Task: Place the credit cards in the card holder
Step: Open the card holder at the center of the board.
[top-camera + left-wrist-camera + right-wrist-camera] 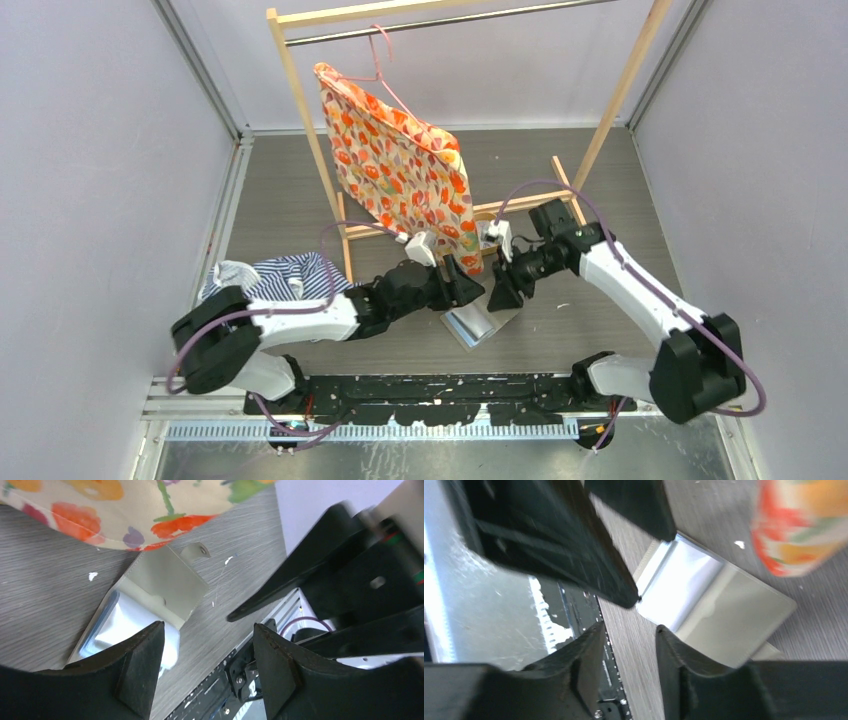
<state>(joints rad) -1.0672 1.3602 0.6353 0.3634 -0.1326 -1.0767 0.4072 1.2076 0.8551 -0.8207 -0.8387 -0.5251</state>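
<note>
Spread black fingers first: the left end effector (206, 647) and right end effector (629, 645) hang empty, almost nose to nose over the card holder (170, 582), which lies open on the bench (600, 330). No loose credit cards show (one may be sleeved; I cannot tell). They could clash, or shove the holder toward the front rail (450, 385). Flowered cloth (400, 170) crowds behind, with open bench rightward.

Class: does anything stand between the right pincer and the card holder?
Nothing visible does. The right pincer, open, hovers well above the card holder, which lies unfolded on the table. The left pincer hangs close alongside, not in between.
</note>
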